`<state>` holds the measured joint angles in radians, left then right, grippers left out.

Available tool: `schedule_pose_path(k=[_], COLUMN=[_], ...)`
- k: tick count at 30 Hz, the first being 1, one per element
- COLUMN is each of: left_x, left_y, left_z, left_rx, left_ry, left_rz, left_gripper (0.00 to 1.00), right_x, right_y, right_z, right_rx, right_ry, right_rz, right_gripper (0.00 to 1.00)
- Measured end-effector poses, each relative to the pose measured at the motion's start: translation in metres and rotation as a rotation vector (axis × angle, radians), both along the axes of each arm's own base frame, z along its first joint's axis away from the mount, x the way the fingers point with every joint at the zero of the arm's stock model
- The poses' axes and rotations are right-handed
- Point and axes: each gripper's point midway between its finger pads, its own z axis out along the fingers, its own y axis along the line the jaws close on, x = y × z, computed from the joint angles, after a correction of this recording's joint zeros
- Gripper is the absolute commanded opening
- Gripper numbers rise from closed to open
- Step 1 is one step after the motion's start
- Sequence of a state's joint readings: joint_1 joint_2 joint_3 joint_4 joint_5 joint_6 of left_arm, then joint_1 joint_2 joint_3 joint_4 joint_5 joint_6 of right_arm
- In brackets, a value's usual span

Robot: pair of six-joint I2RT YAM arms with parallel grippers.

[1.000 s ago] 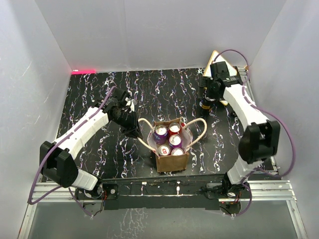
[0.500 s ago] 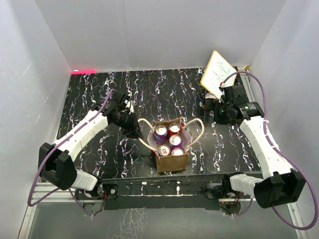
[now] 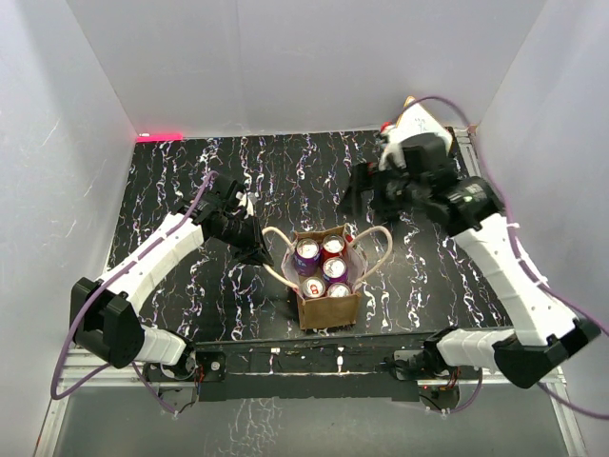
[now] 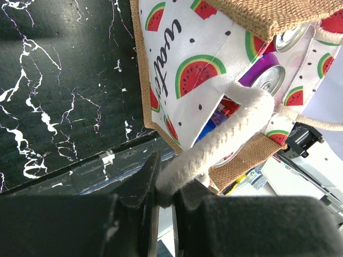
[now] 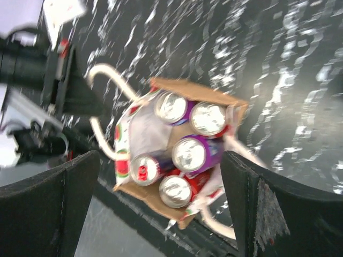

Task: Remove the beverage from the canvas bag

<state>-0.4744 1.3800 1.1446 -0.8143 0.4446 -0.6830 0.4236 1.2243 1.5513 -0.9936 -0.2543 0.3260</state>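
Observation:
The canvas bag (image 3: 328,307) stands upright near the table's front middle, holding several cans: a purple can (image 3: 306,253), a red can (image 3: 332,248) and others. My left gripper (image 3: 258,253) is shut on the bag's left cream handle (image 3: 273,271). The left wrist view shows the rope handle (image 4: 225,139) pinched in my left gripper (image 4: 167,201), beside the watermelon-print lining (image 4: 198,69). My right gripper (image 3: 363,193) is open and empty, raised behind and right of the bag. In the right wrist view the bag (image 5: 198,88) and a purple can (image 5: 188,152) show between my right gripper's (image 5: 161,206) fingers.
A white card (image 3: 422,119) leans at the back right corner, partly hidden by my right arm. A red strip (image 3: 160,136) lies at the back left edge. White walls enclose the black marbled table (image 3: 171,181) on three sides.
My right arm has swung from the back right corner leftward towards the bag, its gripper open and empty. The left gripper has kept its hold on the handle.

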Motion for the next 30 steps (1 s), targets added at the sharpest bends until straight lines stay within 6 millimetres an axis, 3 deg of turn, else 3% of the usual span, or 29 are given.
schedule_pose_path(k=[5, 8, 11, 15, 19, 24, 30], left_x=[0.001, 0.001, 0.002, 0.004, 0.004, 0.003, 0.003], left_y=[0.0, -0.001, -0.002, -0.003, -0.003, -0.002, -0.002], left_z=[0.0, 0.0, 0.001, 0.002, 0.002, 0.001, 0.001], left_rx=[-0.002, -0.004, -0.007, -0.014, -0.014, -0.012, -0.012], left_ry=[-0.002, -0.003, -0.006, -0.014, -0.014, -0.017, -0.017], left_rz=[0.002, 0.005, 0.007, 0.006, 0.004, -0.002, -0.004], left_gripper=[0.0, 0.0, 0.0, 0.0, 0.0, 0.0, 0.0], right_x=[-0.04, -0.053, -0.05, -0.042, -0.036, -0.033, -0.035], right_y=[0.072, 0.09, 0.085, 0.064, 0.05, 0.052, 0.053], right_z=[-0.038, -0.069, -0.099, -0.129, -0.136, -0.141, -0.176], right_rx=[-0.048, -0.105, -0.177, -0.26, -0.289, -0.269, -0.323], right_ry=[0.124, 0.212, 0.301, 0.356, 0.357, 0.379, 0.457], right_rz=[0.155, 0.139, 0.029, -0.155, -0.274, -0.329, -0.368], right_gripper=[0.99, 0.99, 0.99, 0.99, 0.99, 0.99, 0.99])
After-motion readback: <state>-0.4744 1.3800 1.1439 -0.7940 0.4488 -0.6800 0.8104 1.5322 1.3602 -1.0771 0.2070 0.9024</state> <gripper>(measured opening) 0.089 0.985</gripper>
